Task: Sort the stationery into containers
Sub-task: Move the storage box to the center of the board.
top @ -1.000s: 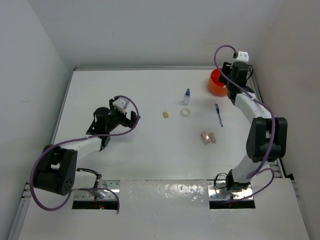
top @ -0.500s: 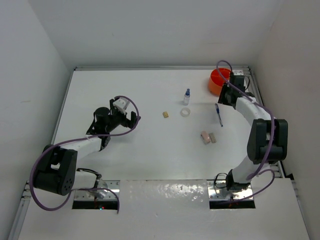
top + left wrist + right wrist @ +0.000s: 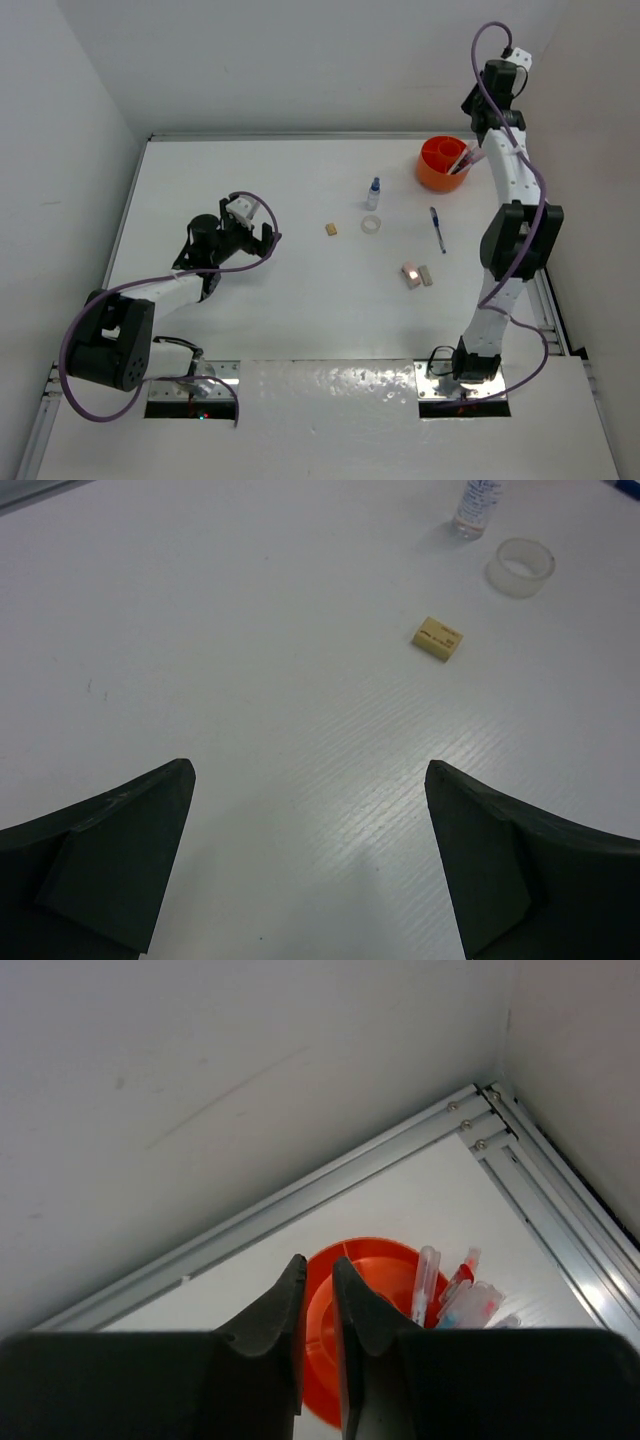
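The left tool (image 3: 308, 780) hovers spread wide, empty, above the white worktop (image 3: 280, 300). Beyond lie two small erasers (image 3: 410, 273), a thin blue pen (image 3: 437, 229), a tan rectangular eraser (image 3: 437, 639), a clear tape ring (image 3: 525, 566) and a blue-capped clear bottle (image 3: 374, 192). Farthest, the right tool (image 3: 318, 1262), fingers (image 3: 272, 1310) nearly pinched together on nothing, hangs above the round orange plastic tub (image 3: 375, 1260) holding pens (image 3: 427, 1275).

The left arm (image 3: 165, 288) lies low, reaching forward; the left gripper (image 3: 305, 772) is spread wide, nothing between its fingers. The right arm (image 3: 512, 190) rears up tall (nearly straight), the right gripper (image 3: 316, 1263) angled downward, fingers almost together, empty.
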You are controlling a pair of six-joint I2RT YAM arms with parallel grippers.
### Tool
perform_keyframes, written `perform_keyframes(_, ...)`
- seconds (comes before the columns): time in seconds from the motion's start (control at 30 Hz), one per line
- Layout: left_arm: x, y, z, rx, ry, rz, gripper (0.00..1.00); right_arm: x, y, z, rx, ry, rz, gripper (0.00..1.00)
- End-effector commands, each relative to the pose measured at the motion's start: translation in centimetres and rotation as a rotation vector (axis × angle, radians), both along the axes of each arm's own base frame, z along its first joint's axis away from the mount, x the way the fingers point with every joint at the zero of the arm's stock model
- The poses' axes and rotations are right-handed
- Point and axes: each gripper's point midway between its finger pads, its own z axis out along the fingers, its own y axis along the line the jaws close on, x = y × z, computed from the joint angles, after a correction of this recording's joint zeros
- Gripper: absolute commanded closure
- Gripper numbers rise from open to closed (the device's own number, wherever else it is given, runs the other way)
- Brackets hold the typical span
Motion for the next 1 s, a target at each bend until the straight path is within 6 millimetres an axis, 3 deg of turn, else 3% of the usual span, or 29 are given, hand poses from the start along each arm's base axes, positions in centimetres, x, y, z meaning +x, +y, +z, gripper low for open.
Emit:
perform_keyframes(0.0,0.6,0.1,2.1,-0.023,-0.065,0.009,0.02,1.5,-2.6,-4.1,-0.009,0.052,-0.139,0.84)
perform_keyframes(0.07,0.7,0.2,2.1,-0.022,-0.067,0.01,0.02,2.7,-3.0,-5.4,-0.021,0.035,-0.151,0.8)
perform_keyframes(0.2,0.8,0.1,2.2,-0.023,-0.067,0.01,0.02,3.9,-4.2,-5.6,-0.057,0.01,-0.198,0.75)
perform_keyframes(0.33,1.0,0.1,2.1,-0.024,-0.06,0.011,0.02,4.7,-3.9,-6.3,-0.061,0.016,-0.177,0.74)
perform_keyframes(0.6,1.1,0.1,2.0,-0.024,-0.055,0.011,0.02,4.0,-5.2,-9.5,-0.087,0.086,-0.26,0.75)
perform_keyframes(0.97,1.2,0.1,2.0,-0.026,-0.052,0.015,0.02,3.0,-6.5,-10.7,-0.125,0.134,-0.338,0.74)
